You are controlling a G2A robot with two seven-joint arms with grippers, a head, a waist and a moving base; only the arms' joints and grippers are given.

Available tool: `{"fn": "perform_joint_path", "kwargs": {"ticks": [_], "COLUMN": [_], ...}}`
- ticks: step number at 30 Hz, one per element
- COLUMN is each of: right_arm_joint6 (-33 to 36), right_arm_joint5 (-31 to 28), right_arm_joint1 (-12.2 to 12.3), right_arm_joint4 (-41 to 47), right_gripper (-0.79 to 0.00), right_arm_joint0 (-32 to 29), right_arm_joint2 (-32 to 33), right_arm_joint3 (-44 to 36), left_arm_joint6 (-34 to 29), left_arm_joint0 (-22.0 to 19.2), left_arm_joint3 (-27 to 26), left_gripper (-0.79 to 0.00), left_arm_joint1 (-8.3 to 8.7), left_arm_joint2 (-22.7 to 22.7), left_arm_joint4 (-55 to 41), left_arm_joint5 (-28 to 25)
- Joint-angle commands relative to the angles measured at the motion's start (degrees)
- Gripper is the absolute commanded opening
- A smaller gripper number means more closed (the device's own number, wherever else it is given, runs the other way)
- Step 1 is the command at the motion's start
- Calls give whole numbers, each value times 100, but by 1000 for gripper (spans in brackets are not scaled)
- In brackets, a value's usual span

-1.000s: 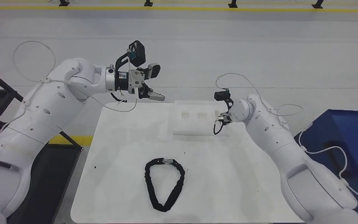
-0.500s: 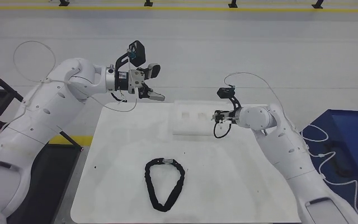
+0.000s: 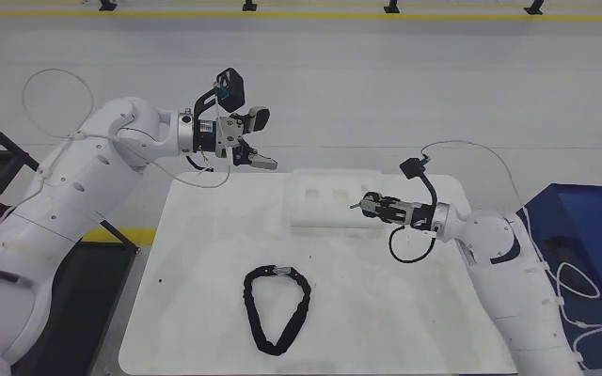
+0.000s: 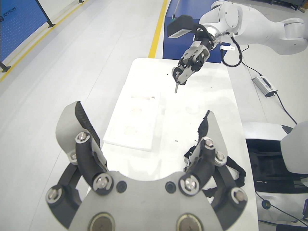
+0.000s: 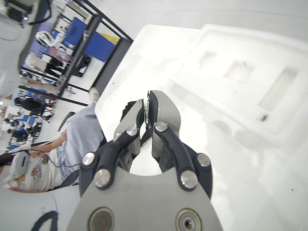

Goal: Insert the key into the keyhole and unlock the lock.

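Black chain lock (image 3: 276, 308), top view: on the desk (image 3: 188, 282), well apart from right hand (image 3: 365, 202), which is held beside foam tray (image 3: 324, 199), forearm stretched out. Judgement: carry key (image 4: 176, 88) to the lock's metal end, blade lined on the keyhole, grip firm; left hand (image 3: 261, 141) should pin the loop. Left wrist view: left hand spread, empty, raised; key juts from right hand's tips. Right wrist view: fingers (image 5: 163, 114) clamped on key.

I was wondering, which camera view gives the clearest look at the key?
The left wrist view: the key juts clearly from the closed right tool. The top view shows a tiny sliver; the right wrist view, just an edge inside the grip.
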Motion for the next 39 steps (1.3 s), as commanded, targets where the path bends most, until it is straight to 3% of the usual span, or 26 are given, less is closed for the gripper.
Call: {"fn": "perform_joint_path", "kwargs": {"ticks": [1, 9, 20, 29, 39], "right_arm_joint6": [50, 583, 640, 640, 640], "right_arm_joint5": [-227, -1015, -1035, -1035, -1035], "right_arm_joint1": [11, 27, 29, 29, 29], "right_arm_joint4": [450, 1977, 2039, 2039, 2039], "right_gripper": [-785, -785, -785, -785, -785], "right_arm_joint0": [-42, 127, 163, 163, 163], "right_arm_joint2": [83, 127, 120, 120, 120], "right_arm_joint3": [107, 928, 997, 997, 997], "left_arm_joint6": [0, 0, 0, 65, 333], "left_arm_joint0": [0, 0, 0, 644, 1240], "left_arm_joint3": [0, 0, 0, 209, 234], "left_gripper": [0, 0, 0, 0, 0], "left_arm_joint1": [0, 0, 0, -82, -193], "left_arm_joint2": [0, 0, 0, 104, 526], "left_arm_joint4": [0, 0, 0, -230, 702], "left_arm_joint5": [0, 0, 0, 0, 0]}}
